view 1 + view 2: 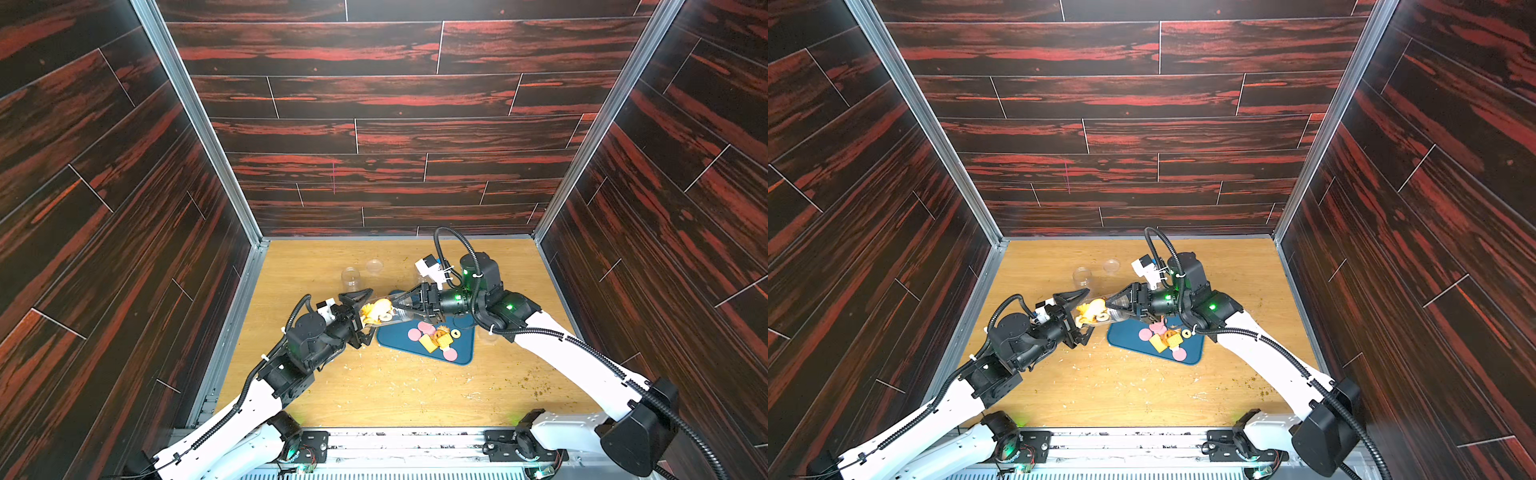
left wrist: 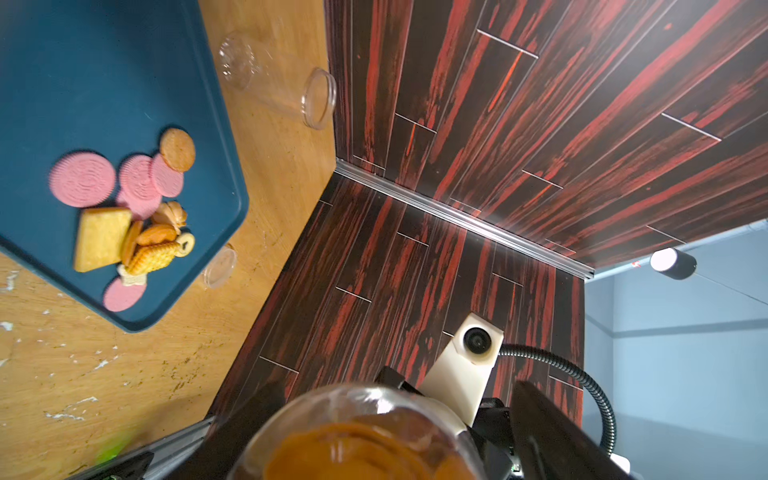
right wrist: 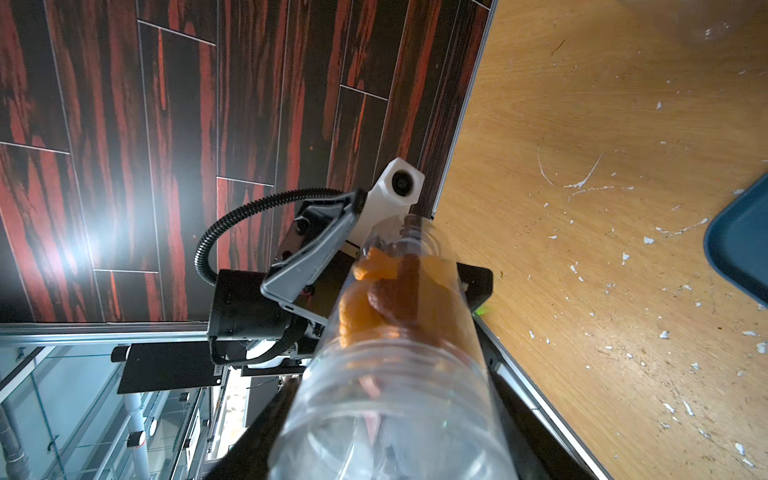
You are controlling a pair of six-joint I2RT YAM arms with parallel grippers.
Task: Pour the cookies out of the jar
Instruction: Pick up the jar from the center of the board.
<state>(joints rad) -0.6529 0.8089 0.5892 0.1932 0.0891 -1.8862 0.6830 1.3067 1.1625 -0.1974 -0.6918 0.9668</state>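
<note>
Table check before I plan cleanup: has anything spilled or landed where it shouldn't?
Yes. Pale crumbs litter the table beside the blue tray; the loose cookies all lie on the tray.

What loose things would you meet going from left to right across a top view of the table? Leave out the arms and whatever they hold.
empty clear jar → clear lid → cookies piled on the blue tray
</note>
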